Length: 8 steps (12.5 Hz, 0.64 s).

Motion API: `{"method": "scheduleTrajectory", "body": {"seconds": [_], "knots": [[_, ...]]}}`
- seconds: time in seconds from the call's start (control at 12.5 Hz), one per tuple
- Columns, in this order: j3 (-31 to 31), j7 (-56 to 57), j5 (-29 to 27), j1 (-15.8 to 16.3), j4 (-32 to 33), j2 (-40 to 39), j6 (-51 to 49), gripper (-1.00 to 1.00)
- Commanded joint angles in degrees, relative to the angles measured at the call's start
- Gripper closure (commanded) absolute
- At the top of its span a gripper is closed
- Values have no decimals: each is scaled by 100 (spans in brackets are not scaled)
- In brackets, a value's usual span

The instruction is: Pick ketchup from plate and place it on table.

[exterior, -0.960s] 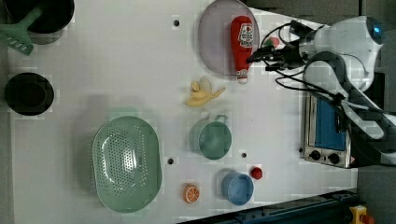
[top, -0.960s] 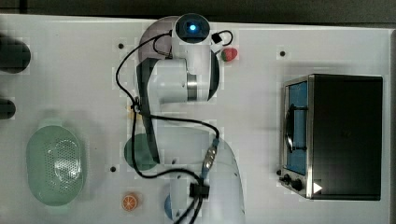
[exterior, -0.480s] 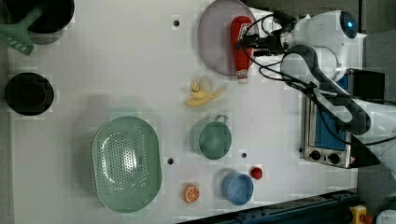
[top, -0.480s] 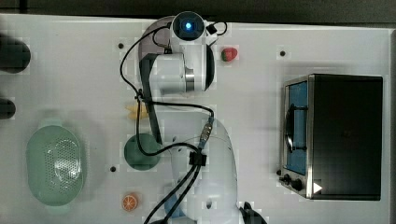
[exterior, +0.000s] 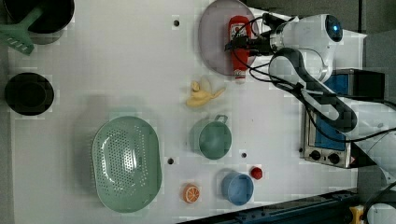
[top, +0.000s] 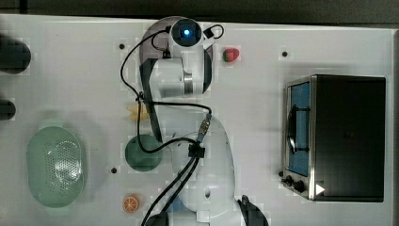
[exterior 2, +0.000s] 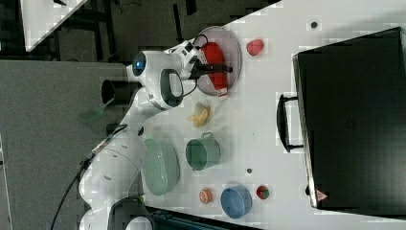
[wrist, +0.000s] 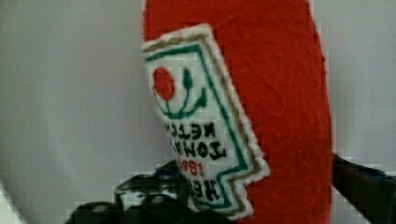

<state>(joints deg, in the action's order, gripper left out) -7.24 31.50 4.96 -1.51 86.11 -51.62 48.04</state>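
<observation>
The gripper [exterior: 239, 44] stood over the ketchup [exterior: 237, 29], its fingers spread wide on either side of the bottle's middle and not closed on it. In the wrist view the red body and its white stitched label [wrist: 205, 121] lay straight ahead of the hand, with a dark finger [wrist: 362, 184] showing on each side of the bottle.

Under the hand, the ketchup lay flat on the plate [exterior: 212, 39]; in the left view, its whitish cap end [exterior: 239, 74] reached past the plate's rim over the table [exterior: 116, 70]. The right view showed the same: the gripper [exterior 2: 213, 69] across the bottle [exterior 2: 213, 52] on the plate [exterior 2: 232, 43].

Just beyond the cap end lay a banana [exterior: 201, 93]. A strawberry [exterior 2: 254, 46] sat near the plate. Well away from the hand were a green cup [exterior: 214, 138], a colander [exterior: 126, 163], a blue bowl [exterior: 237, 188], an orange slice [exterior: 190, 192] and a toaster oven [top: 336, 136].
</observation>
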Motion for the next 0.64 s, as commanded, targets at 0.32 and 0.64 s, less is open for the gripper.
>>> {"method": "scheduleTrajectory", "body": {"seconds": [0.32, 0.64], "knots": [[107, 203, 14, -19, -321, 114, -10, -27], [91, 170, -3, -32, -327, 485, -157, -27]]}}
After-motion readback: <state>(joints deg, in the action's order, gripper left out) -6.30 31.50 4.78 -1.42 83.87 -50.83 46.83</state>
